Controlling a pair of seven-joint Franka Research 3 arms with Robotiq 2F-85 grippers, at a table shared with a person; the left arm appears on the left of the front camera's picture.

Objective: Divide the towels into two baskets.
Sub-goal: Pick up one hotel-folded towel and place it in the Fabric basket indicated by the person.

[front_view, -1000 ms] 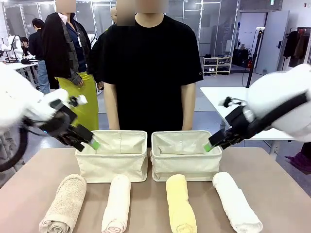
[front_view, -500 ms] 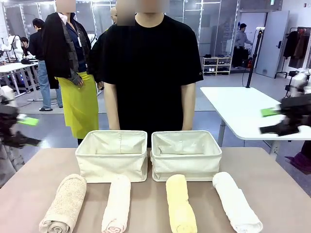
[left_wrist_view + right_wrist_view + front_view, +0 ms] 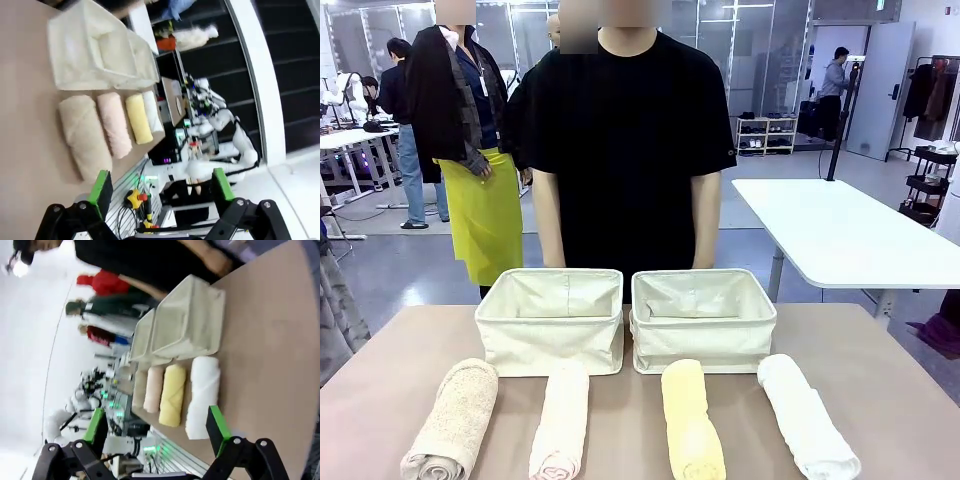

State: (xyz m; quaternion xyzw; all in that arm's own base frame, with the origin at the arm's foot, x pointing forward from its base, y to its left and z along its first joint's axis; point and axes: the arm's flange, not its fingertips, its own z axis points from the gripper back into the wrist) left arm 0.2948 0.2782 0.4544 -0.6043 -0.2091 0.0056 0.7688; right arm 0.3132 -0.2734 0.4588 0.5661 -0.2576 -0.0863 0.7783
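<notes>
Both arms had drawn back from the baskets (image 3: 552, 345); the left gripper (image 3: 161, 184) and right gripper (image 3: 155, 424) stood open, empty. Four towels (image 3: 561, 420) lay on the table (image 3: 880, 400) before them. It seemed best to grasp each roll across its middle.

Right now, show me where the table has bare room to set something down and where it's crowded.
Free: the table left of the tan towel and left basket, and right of the white towel and right basket; both basket interiors. Crowded: the middle, where cream towel and yellow towel lie against the nearly touching baskets.
</notes>
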